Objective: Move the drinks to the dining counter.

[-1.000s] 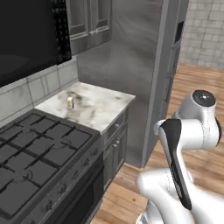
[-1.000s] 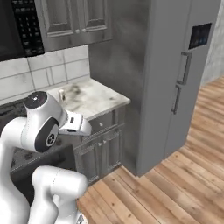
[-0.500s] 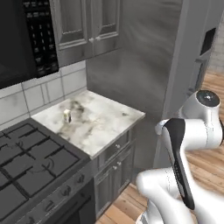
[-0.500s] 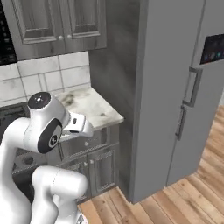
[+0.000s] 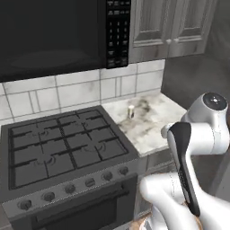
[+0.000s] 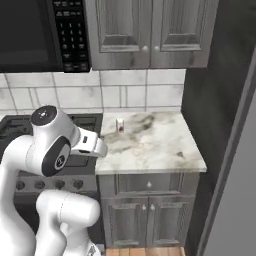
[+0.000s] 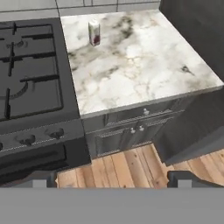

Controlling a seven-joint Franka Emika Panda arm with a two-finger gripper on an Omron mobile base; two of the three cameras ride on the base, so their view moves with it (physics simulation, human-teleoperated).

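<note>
A small pale carton (image 5: 131,112) with a dark red patch stands upright at the back left of the small marble worktop (image 6: 150,145), close to the stove. It also shows as the carton (image 6: 120,125) in the right base view and the carton (image 7: 94,33) near the top of the hand view. My gripper (image 7: 113,181) is open with nothing between its fingertips (image 7: 43,180). It hangs well short of the worktop, above the wooden floor in front of the cabinets. The dining counter is out of view.
A black gas stove (image 5: 58,148) adjoins the worktop on its left, with a microwave (image 5: 54,36) above. Grey wall cabinets (image 6: 150,30) hang over the worktop. A tall grey fridge (image 6: 235,190) stands to its right. Wooden floor (image 7: 131,166) lies in front.
The base has turned, so the whole picture has shifted: stove and worktop now face the cameras and the fridge has slid to the right edge. The gripper stays open.
</note>
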